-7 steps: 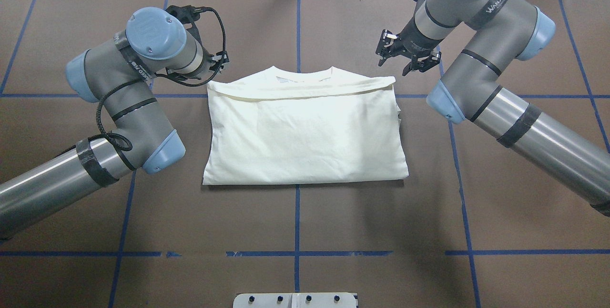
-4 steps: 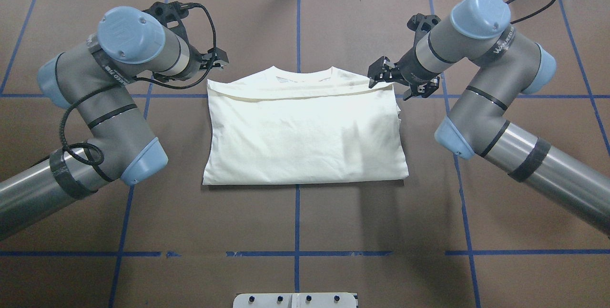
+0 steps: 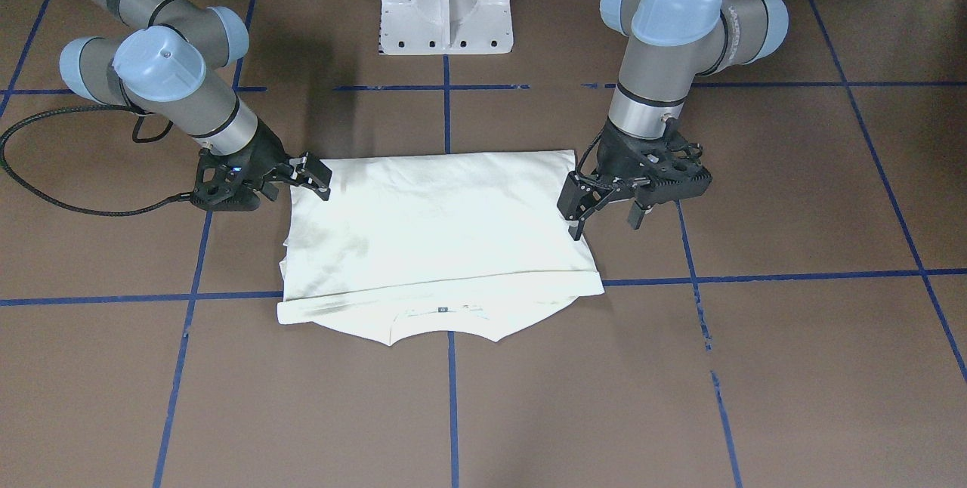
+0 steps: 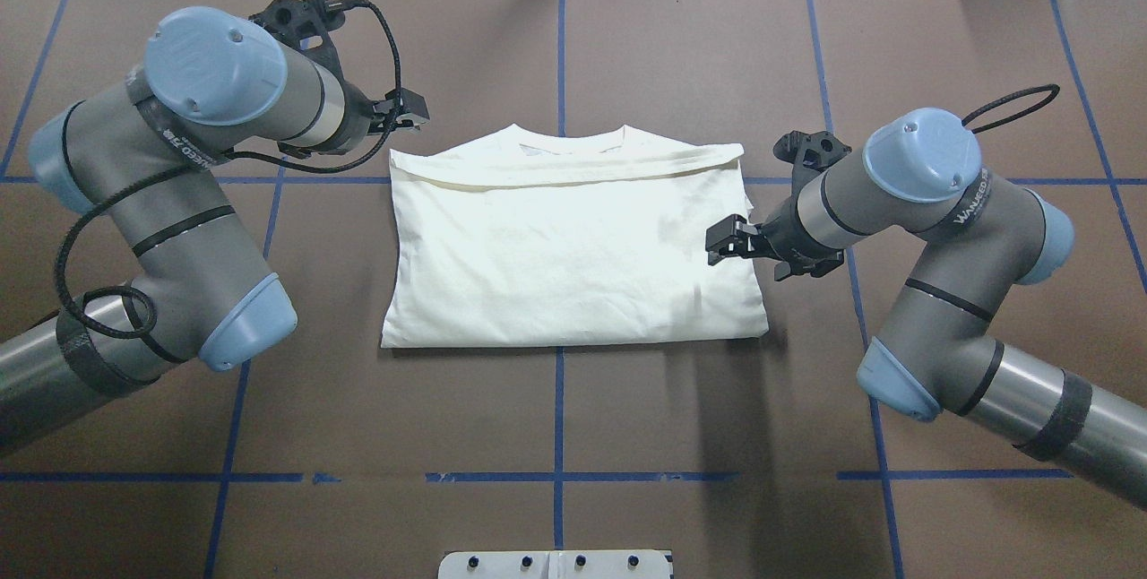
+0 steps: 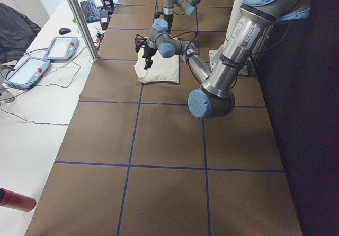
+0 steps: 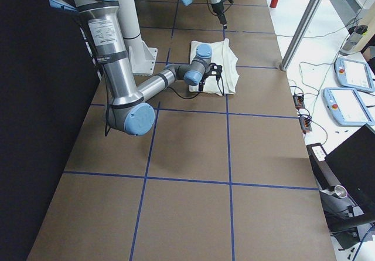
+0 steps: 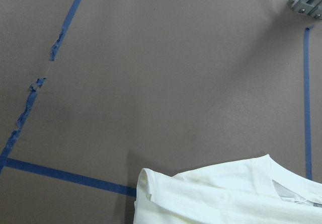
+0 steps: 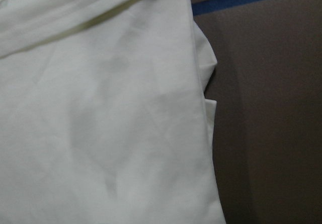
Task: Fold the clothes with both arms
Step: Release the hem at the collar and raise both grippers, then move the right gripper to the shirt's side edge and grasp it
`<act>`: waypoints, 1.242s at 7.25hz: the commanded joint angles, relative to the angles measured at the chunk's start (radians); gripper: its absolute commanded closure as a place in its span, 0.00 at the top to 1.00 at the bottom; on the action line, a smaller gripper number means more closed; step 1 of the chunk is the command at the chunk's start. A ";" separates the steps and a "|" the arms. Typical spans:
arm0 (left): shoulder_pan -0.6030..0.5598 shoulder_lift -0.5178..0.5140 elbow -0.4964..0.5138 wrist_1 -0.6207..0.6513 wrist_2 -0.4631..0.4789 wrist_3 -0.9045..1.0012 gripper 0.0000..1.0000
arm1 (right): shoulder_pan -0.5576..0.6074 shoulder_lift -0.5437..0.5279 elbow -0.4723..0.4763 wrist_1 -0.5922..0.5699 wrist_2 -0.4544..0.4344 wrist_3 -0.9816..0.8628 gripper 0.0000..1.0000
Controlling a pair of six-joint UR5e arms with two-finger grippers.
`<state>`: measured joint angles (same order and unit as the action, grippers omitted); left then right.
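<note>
With the folded cream-white long-sleeved T-shirt flat on the brown desk between the black left tool and right tool — both spread apart — a shallow pinch could snag one layer, spoiling the fold.

Cream T-shirt folded flat, plain side up; left arm, right arm flanking.

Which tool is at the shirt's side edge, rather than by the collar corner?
The right tool, midway along the shirt's side edge; the left tool hangs beside the collar-end corner.
</note>
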<state>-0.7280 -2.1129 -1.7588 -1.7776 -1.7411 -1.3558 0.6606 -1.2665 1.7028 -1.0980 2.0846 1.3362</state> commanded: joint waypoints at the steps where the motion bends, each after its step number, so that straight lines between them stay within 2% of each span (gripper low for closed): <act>1: 0.002 0.001 -0.011 0.012 0.000 0.000 1.00 | -0.027 -0.039 0.015 0.000 -0.003 0.003 1.00; 2: 0.002 0.001 -0.011 0.012 0.000 0.000 1.00 | -0.038 -0.040 0.018 0.000 0.002 0.003 0.99; 3: 0.002 0.002 -0.011 0.010 0.000 0.000 1.00 | -0.044 -0.039 0.023 0.000 0.002 0.014 0.56; 4: 0.004 0.002 -0.008 0.010 0.000 0.000 1.00 | -0.050 -0.039 0.023 0.000 0.002 0.014 0.22; 5: 0.004 0.002 -0.005 0.009 0.000 0.001 1.00 | -0.056 -0.039 0.023 0.000 0.003 0.014 0.08; 6: 0.006 0.002 0.001 0.007 -0.002 0.003 1.00 | -0.058 -0.037 0.023 0.000 0.011 0.014 0.00; 7: 0.006 0.002 -0.007 0.007 -0.002 0.009 1.00 | -0.056 -0.039 0.029 0.003 0.014 0.012 0.00; 9: 0.004 0.002 -0.018 0.007 -0.002 0.012 1.00 | -0.076 -0.091 0.121 0.003 0.012 0.012 0.00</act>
<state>-0.7234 -2.1101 -1.7721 -1.7701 -1.7425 -1.3463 0.5989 -1.3238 1.7691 -1.0957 2.0967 1.3486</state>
